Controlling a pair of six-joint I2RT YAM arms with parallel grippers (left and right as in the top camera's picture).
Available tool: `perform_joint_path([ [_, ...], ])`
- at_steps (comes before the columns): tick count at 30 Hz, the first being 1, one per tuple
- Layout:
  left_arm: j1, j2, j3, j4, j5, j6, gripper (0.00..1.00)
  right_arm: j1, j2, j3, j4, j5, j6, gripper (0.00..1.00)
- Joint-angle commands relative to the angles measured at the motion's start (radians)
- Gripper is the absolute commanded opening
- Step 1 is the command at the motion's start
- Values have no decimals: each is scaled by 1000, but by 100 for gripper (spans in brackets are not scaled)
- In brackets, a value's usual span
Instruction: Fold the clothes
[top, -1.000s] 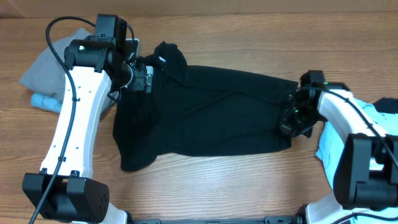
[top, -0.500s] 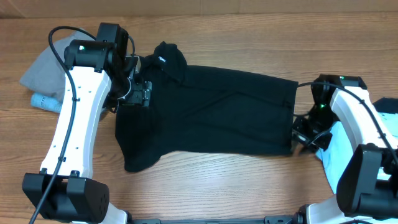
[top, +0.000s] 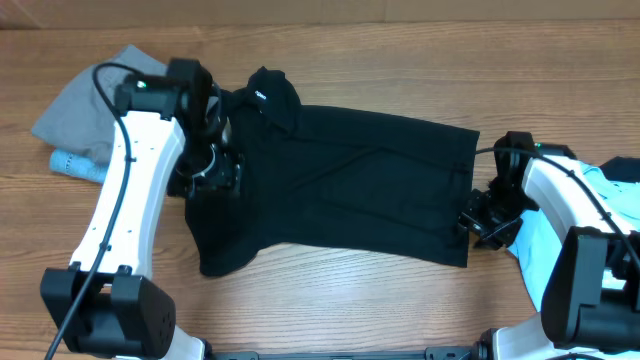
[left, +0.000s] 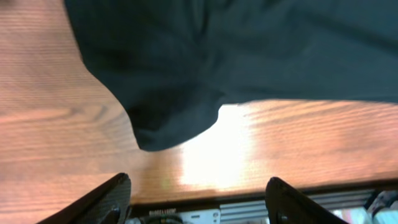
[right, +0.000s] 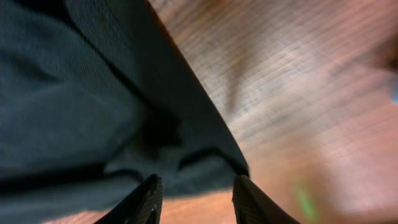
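The black T-shirt lies spread flat across the table's middle, with a bunched part and small white logo (top: 257, 96) at the back left. My left gripper (top: 215, 168) hovers over its left part. In the left wrist view its fingers (left: 199, 200) are wide open and empty, with a T-shirt sleeve below. My right gripper (top: 478, 215) sits at the T-shirt's front right corner. In the right wrist view its fingers (right: 196, 200) are open, with the cloth's corner (right: 186, 165) lying just ahead of them.
Grey shorts (top: 75, 100) lie at the back left with a light-blue roll (top: 70, 163) beside them. A light-blue T-shirt (top: 622, 195) lies at the right edge under my right arm. Bare wood (top: 350, 300) runs along the front.
My left gripper has moved toward the front over the black T-shirt's left part. My right gripper swung out off the right edge and came back at the front right corner, which now lies further forward.
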Motion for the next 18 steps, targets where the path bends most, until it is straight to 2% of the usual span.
perform_joint_path([
  [1,0,-5,-133,43,15,-51,71,-2,-17,-67,81,-109,-27,40],
  [5,0,-5,-235,84,17,-79,71,-2,-17,-119,167,-189,-60,41],
  [9,0,-5,-340,121,19,-86,71,-6,-18,-111,130,-164,-67,4],
  [13,0,-5,-427,172,18,-114,71,-10,-35,-79,-52,-52,-3,4],
  [18,0,-5,-521,246,7,-169,71,-9,-50,-79,-101,-52,12,4],
])
